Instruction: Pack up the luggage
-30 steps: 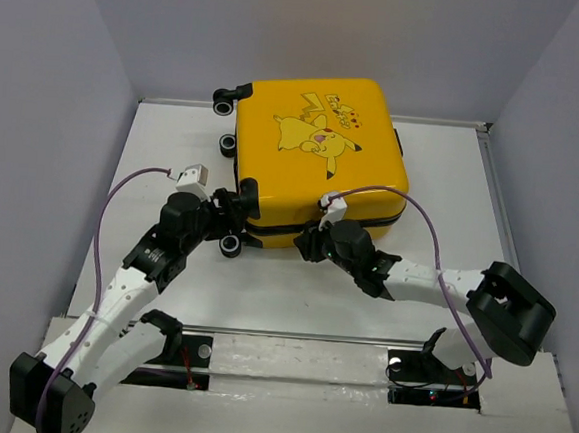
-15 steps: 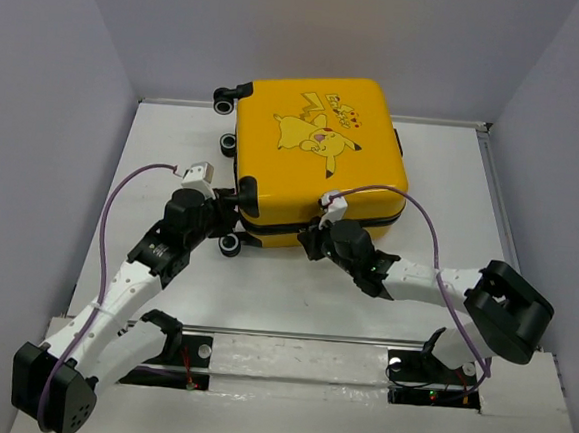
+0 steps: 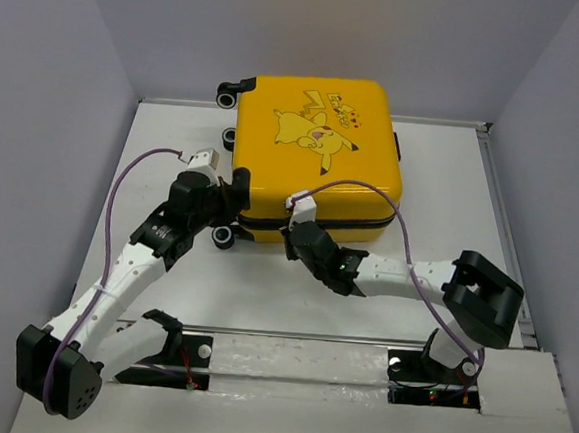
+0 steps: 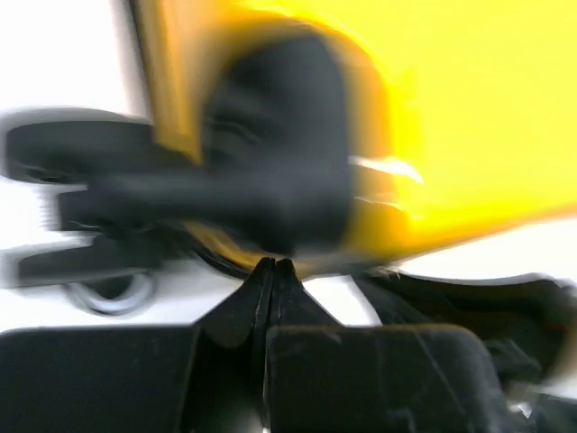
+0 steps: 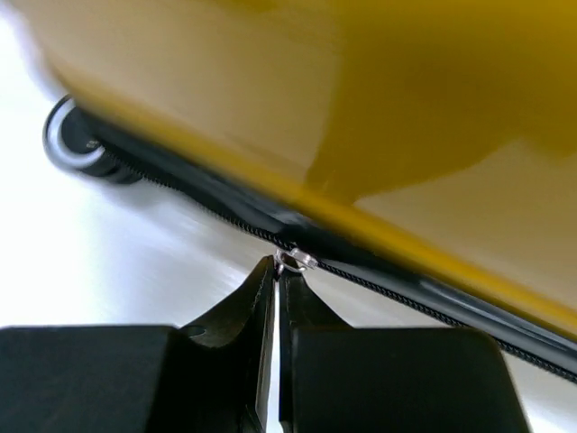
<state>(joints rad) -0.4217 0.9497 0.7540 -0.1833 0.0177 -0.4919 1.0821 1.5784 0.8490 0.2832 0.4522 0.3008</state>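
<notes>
The luggage point(image 3: 314, 163) is a yellow hard-shell suitcase with a cartoon on its lid, lying flat and closed at the back of the white table. My left gripper point(image 3: 233, 196) is shut, its tips point(image 4: 273, 264) against the black corner trim point(image 4: 279, 153) at the case's front-left corner; motion blur hides whether anything is pinched. My right gripper point(image 3: 294, 239) sits at the front edge. In the right wrist view it point(image 5: 277, 264) is shut on the silver zipper pull point(image 5: 296, 261) of the black zipper line under the yellow shell point(image 5: 406, 81).
Black wheels point(image 3: 226, 236) stick out on the case's left side, one near my left fingers and another point(image 5: 77, 144) left of my right ones. Grey walls enclose the table point(image 3: 263, 295) on three sides. Purple cables loop over both arms.
Both grippers have shut. The right one slid left along the case's front edge. The left one moved up to the front-left corner, and the case turned slightly.
</notes>
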